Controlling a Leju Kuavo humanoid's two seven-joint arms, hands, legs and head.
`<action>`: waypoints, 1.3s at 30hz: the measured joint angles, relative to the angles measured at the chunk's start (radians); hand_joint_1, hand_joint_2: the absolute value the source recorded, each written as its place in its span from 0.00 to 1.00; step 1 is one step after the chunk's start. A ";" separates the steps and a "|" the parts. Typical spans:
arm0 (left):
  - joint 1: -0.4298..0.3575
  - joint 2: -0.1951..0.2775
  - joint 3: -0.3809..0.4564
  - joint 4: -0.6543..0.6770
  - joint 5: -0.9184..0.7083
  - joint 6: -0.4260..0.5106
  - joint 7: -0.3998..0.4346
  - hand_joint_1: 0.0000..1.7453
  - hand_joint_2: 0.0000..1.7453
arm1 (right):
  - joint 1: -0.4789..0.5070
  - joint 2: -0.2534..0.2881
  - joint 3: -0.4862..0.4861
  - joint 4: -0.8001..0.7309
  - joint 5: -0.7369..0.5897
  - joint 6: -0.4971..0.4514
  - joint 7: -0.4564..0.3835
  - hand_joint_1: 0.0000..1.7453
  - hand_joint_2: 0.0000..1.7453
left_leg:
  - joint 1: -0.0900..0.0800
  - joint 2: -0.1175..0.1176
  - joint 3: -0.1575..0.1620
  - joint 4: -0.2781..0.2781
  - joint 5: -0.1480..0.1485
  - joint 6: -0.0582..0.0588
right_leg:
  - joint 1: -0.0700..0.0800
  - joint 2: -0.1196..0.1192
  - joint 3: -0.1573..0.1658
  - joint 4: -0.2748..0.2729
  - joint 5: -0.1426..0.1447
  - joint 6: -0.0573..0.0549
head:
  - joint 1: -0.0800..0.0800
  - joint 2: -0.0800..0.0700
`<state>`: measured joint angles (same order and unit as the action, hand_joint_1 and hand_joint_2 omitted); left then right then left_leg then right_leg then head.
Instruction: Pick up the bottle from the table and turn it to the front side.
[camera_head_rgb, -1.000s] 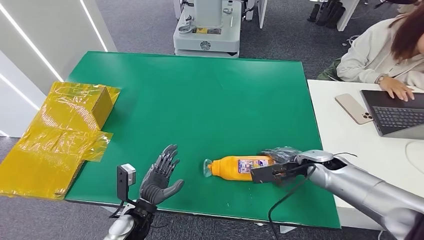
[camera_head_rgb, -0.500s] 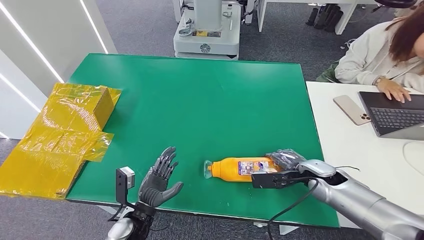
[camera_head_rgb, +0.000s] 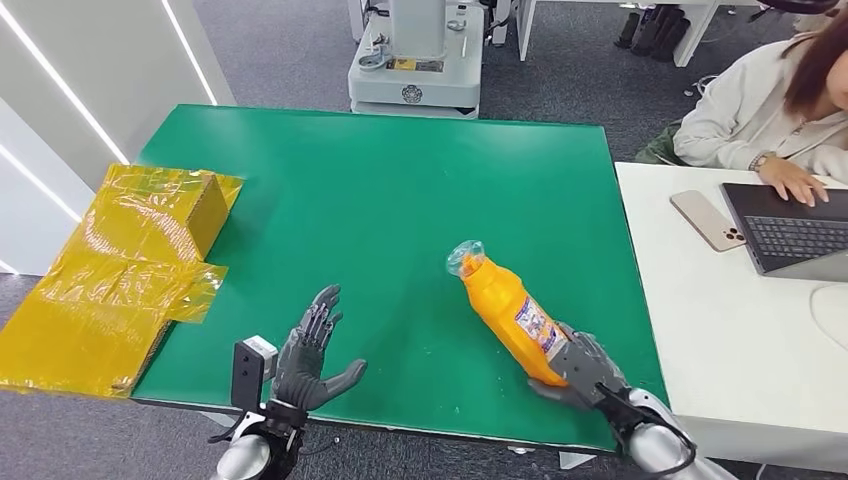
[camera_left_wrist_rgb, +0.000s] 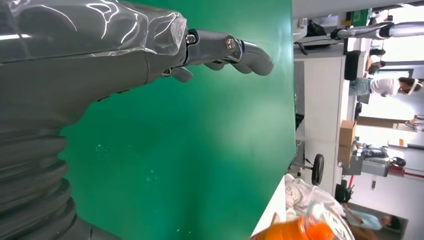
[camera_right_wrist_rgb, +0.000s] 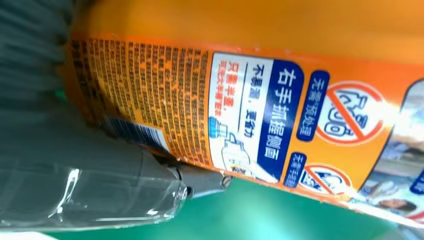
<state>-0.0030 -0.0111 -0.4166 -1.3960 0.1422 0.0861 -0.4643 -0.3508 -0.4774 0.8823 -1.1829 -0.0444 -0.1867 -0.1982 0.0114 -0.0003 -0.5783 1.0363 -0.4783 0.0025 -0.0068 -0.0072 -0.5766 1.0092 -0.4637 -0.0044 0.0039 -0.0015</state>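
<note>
I have the orange bottle (camera_head_rgb: 508, 310) off the green table (camera_head_rgb: 400, 200) now. A second ago it lay flat on its side near the front edge, cap end pointing toward my left hand, with my right hand coming onto its base from the right. Now it is raised and tilted, its clear-wrapped cap end pointing up and away from me toward the middle of the table, its base low near the front right corner. My right hand (camera_head_rgb: 580, 370) grips the base end, fingers wrapped around the lower body; the right arm has pulled back, so I see far less of the forearm in the head view than before. In the right wrist view the bottle's label (camera_right_wrist_rgb: 260, 125) sits close to the camera, with printed text, a barcode and round prohibition symbols, and a finger (camera_right_wrist_rgb: 125, 195) lies against the bottle beneath the label.

My left hand (camera_head_rgb: 310, 355) has barely moved: it hovers over the front left part of the table, fingers spread and holding nothing. In the left wrist view its fingers (camera_left_wrist_rgb: 235, 50) reach out over the green surface, with the bottle's cap end at the picture's edge.

The yellow plastic-wrapped box (camera_head_rgb: 130, 260) stays at the table's left edge. At the white desk (camera_head_rgb: 720, 320) to the right, a person (camera_head_rgb: 770, 100) keeps a hand on a laptop (camera_head_rgb: 790, 230), a phone (camera_head_rgb: 706, 218) beside it.
</note>
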 joint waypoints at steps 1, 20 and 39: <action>0.000 0.000 0.000 -0.003 -0.001 0.001 0.000 0.00 1.00 | 0.026 0.004 -0.019 -0.018 0.005 -0.015 -0.003 1.00 1.00 | 0.000 0.000 0.000 0.000 0.000 0.000 | 0.000 0.000 -0.001 0.000 0.000 0.000 | 0.000 0.000; -0.347 0.004 -0.002 0.068 0.232 -0.213 0.176 0.00 1.00 | 0.077 0.263 -0.201 -0.084 0.119 -0.124 -0.160 1.00 1.00 | 0.000 0.003 -0.006 0.000 0.005 -0.002 | 0.000 0.003 -0.008 0.002 0.005 0.000 | 0.000 0.000; -0.457 -0.002 -0.002 0.131 0.262 -0.220 0.200 0.00 1.00 | -0.021 0.381 -0.176 0.002 0.125 -0.126 -0.162 1.00 1.00 | 0.000 0.002 -0.010 0.000 0.005 -0.001 | 0.000 0.002 -0.011 0.001 0.004 0.000 | 0.000 0.000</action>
<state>-0.4602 -0.0126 -0.4185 -1.2651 0.4044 -0.1339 -0.2643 -0.3723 -0.0959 0.7066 -1.1811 0.0809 -0.3128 -0.3605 0.0110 0.0014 -0.5886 1.0365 -0.4733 0.0011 -0.0070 -0.0052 -0.5876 1.0106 -0.4595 -0.0042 0.0038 -0.0015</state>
